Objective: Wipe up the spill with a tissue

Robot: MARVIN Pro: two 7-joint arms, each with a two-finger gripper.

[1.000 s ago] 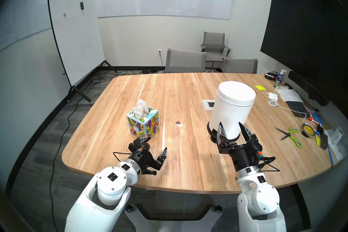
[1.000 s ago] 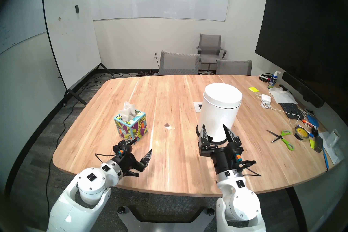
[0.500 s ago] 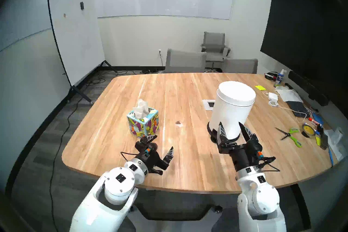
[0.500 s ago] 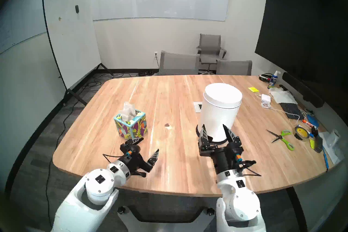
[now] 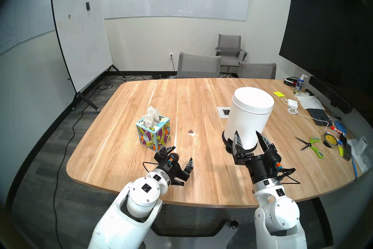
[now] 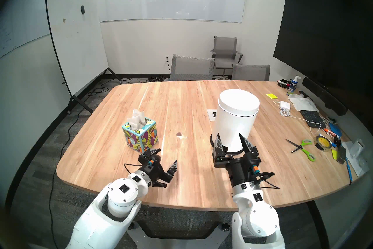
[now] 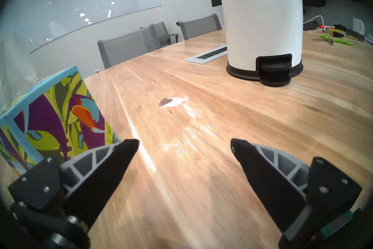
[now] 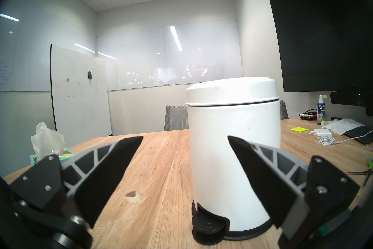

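Jaws of left gripper (image 5: 182,153) and right gripper (image 5: 247,135) wide, empty. One small dark-brown glossy-rimmed spill (image 5: 191,132) mid-frame; one crumpled white tissue (image 5: 151,116) centre-left.

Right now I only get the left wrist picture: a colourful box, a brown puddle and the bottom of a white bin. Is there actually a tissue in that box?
Observer: Yes. A white tissue sticks up out of the top of the tissue box, and nothing is touching it.
Operator: And where is the other claw?
Observer: The right gripper hangs open on the near side of the white bin, holding nothing.
Operator: Is that bin open at the top?
Observer: No, its lid sits shut.
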